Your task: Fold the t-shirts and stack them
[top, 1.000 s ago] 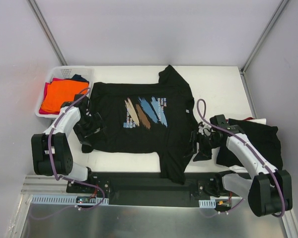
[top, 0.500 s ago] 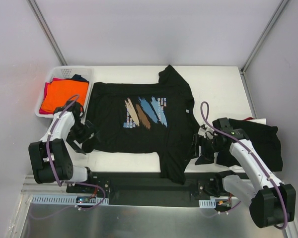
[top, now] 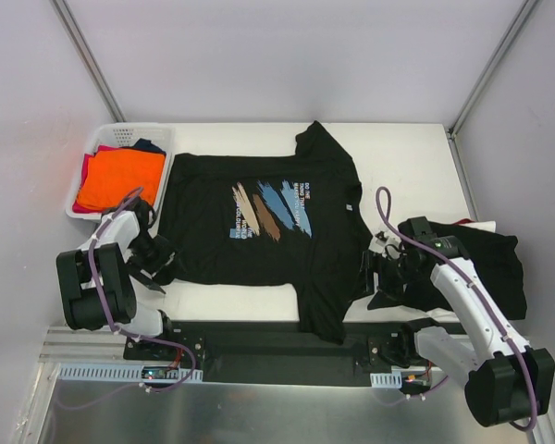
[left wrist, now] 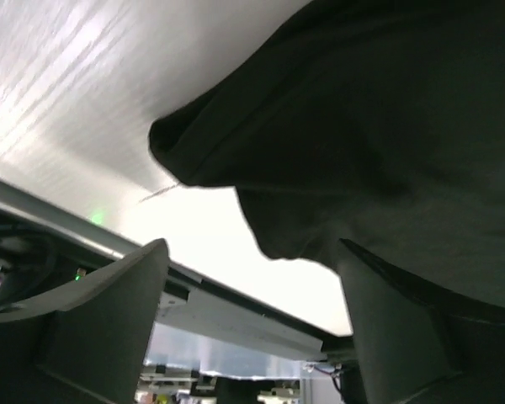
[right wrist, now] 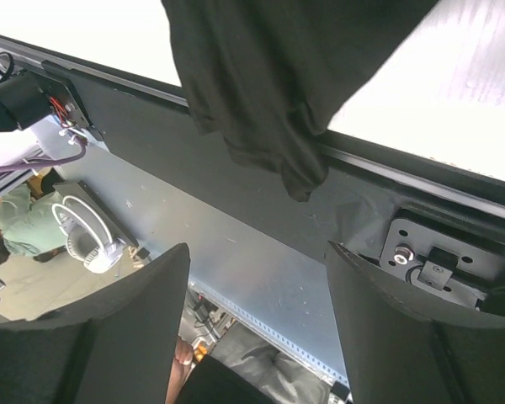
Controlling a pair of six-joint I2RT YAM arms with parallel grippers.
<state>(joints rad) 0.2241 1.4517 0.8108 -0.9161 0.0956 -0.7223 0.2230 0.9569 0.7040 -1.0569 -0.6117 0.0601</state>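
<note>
Left claw (left wrist: pixel 251 252), spread, faces the hem corner of the printed t-shirt (top: pixel 259 222). Right claw (right wrist: pixel 257 252), also spread, hovers near its overhanging sleeve, both seemingly poised to fold.

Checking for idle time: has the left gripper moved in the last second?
Yes. The left gripper pulled back toward the table's near edge, away from the basket.

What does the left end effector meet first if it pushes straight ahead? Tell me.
Probably the hem corner of the black printed t-shirt; its cloth edge lies right ahead of the open left end effector, though the gap is hard to judge.
</note>
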